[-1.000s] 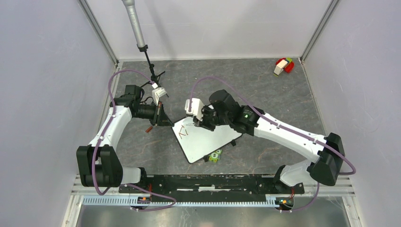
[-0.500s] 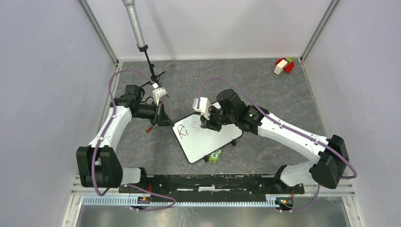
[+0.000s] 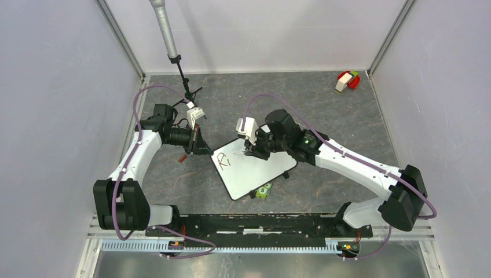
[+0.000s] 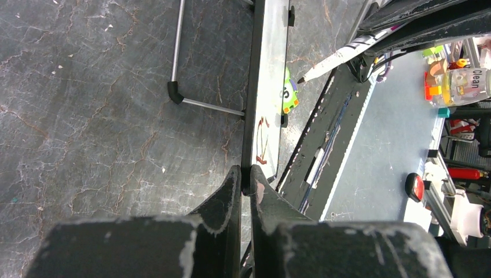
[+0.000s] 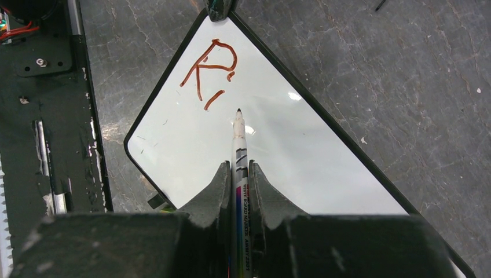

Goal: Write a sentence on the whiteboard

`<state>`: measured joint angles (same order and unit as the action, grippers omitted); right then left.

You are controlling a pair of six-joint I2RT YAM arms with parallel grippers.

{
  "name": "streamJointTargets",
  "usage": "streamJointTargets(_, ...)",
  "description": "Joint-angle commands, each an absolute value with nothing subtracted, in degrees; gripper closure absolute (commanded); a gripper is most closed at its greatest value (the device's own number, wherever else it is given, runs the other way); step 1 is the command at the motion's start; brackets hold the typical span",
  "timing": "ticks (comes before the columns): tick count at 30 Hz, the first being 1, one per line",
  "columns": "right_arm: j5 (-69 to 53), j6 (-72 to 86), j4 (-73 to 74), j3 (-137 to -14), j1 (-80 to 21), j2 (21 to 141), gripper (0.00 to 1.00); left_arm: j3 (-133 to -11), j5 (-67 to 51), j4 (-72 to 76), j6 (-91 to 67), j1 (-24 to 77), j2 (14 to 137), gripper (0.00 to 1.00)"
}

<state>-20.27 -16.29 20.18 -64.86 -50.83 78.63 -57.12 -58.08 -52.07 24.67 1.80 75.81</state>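
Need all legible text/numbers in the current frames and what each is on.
"R" plus a short stroke after it: handwritten in red-brown on the whiteboard.
"WHITE BOARD MARKER": printed along the barrel of the marker; the smaller print below it is too blurred to read.
"5": on the green block at the board's near edge.
"Clean": on a bottle beyond the table, left wrist view; the rest of its label is unreadable.

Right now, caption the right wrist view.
Right gripper holds a marker, its tip beside the red writing on the whiteboard.
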Motion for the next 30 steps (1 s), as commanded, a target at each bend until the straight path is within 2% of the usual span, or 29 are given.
streamJointTargets(1,-17.6,-16.0,18.2,-65.6,-51.5,79.4,1.00,-57.7,-58.1,-53.7,25.1,3.0,74.8,0.98)
streamJointTargets(30,-13.6,-17.1,17.5,-70.1,-52.9,84.9,1.00,-57.6,-57.9,-53.6,25.1,3.3,74.6,0.98)
